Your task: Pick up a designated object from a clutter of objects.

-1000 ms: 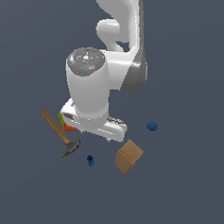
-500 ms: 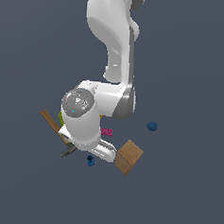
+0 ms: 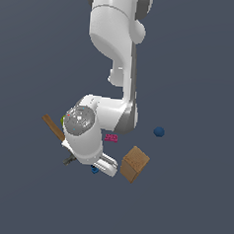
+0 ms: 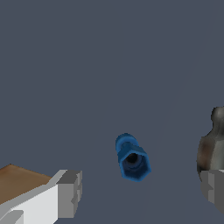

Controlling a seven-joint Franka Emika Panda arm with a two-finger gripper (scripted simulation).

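The designated object (image 4: 131,159) is a tiny dark blue spool-like piece lying on the grey floor, its hollow end facing the wrist camera. My gripper (image 4: 142,192) is open above it, with one finger (image 4: 70,192) on the side of the brown box and the other finger (image 4: 214,190) by the hammer head (image 4: 210,148). The piece sits between them, apart from both. In the exterior view the blue piece (image 3: 94,170) peeks out from under the white hand (image 3: 105,164). The clutter of objects lies around it.
The brown box (image 3: 134,163) stands just to the exterior view's right of the hand. A pink brick (image 3: 111,137), a blue ball (image 3: 159,132), the wooden hammer handle (image 3: 53,127) and a bit of green fruit (image 3: 63,119) lie nearby. The arm hides other items.
The arm has bent down and lowered the hand toward the floor, bringing it over the blue piece beside the brown box. The objects have not moved.
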